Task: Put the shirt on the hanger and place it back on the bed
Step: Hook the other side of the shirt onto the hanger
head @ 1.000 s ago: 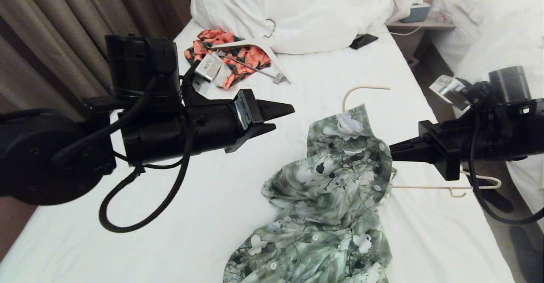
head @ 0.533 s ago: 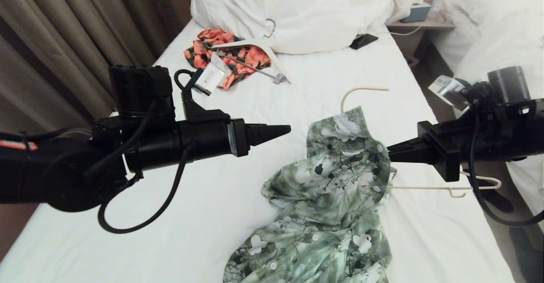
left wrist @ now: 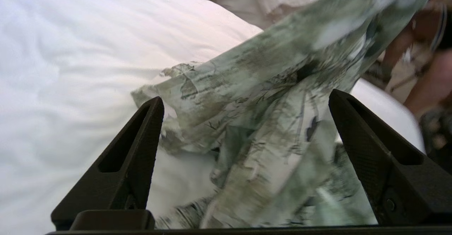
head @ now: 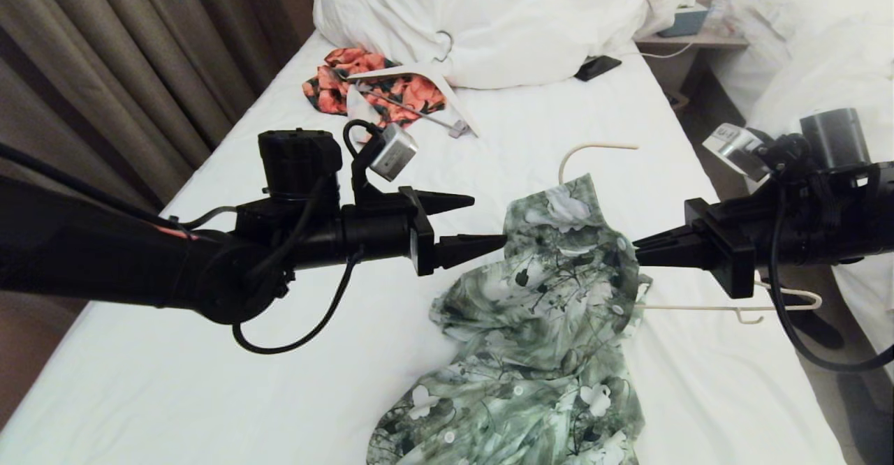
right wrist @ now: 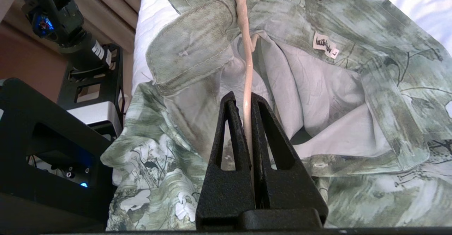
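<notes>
The green leafy shirt (head: 552, 311) lies crumpled on the bed (head: 209, 381), its collar end lifted off the sheet. The cream hanger is threaded into it; its hook (head: 594, 147) pokes out past the collar and one shoulder (head: 782, 306) sticks out on the right. My right gripper (head: 635, 248) is shut on the hanger's stem (right wrist: 243, 34) at the open collar (right wrist: 388, 72), with the tips (right wrist: 243, 95) pinching it. My left gripper (head: 482, 222) is open at the shirt's left edge, and shirt fabric (left wrist: 254, 86) lies ahead between the spread fingers (left wrist: 246, 97).
An orange-and-black garment (head: 391, 91) and a thick white clip hanger (head: 419, 70) lie near the pillows (head: 489, 18). A black phone (head: 597, 67) rests by the pillow. Curtains (head: 105, 67) stand left; a nightstand (head: 688, 39) and another bed (head: 824, 53) are on the right.
My left arm has swung right and lower towards the shirt, its wrist has turned, and its fingers now show spread. The right gripper and hanger have barely moved.
</notes>
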Available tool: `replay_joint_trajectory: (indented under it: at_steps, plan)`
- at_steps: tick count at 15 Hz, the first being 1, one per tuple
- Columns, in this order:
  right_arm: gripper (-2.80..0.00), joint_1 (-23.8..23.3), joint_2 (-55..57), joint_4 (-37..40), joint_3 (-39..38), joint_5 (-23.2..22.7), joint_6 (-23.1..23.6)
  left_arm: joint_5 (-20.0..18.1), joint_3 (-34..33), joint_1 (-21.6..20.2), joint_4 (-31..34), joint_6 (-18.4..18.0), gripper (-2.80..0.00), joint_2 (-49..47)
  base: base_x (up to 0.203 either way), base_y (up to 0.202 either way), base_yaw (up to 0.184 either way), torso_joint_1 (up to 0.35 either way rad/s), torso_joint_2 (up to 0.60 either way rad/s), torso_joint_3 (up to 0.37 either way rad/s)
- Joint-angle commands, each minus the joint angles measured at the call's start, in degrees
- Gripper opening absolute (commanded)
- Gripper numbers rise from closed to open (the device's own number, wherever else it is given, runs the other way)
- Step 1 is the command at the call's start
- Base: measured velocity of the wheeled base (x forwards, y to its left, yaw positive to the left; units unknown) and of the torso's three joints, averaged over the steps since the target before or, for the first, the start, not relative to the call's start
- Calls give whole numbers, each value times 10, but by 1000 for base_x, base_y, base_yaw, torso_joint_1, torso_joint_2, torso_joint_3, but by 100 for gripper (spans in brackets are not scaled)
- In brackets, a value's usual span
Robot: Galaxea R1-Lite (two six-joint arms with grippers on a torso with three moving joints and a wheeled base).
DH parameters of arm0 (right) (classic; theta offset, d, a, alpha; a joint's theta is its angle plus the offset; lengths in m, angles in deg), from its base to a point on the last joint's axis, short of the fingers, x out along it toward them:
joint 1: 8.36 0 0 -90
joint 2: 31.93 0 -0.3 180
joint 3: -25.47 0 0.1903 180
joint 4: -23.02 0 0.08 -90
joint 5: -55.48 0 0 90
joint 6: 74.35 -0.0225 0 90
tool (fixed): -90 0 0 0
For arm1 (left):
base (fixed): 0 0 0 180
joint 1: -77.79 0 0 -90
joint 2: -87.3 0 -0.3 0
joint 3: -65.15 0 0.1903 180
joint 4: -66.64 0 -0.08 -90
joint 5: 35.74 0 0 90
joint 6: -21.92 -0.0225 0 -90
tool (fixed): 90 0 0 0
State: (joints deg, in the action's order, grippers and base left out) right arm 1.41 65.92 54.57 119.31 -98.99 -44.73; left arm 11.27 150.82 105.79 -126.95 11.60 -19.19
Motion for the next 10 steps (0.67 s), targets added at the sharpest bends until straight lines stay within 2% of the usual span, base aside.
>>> replay_joint_trajectory:
  at_steps: [1,4,10]
  plan:
    - [-280,0,2,0,0,-4,2,-25,16,2,-3,-20,0,-35,0,0,0,0,0,0]
    - [-280,0,5,0,0,-4,3,-41,17,26,-3,-22,0,-37,0,0,0,0,0,0]
    - [-280,2,3,1,0,-5,3,-29,50,74,-2,-22,0,-52,0,0,0,0,0,0]
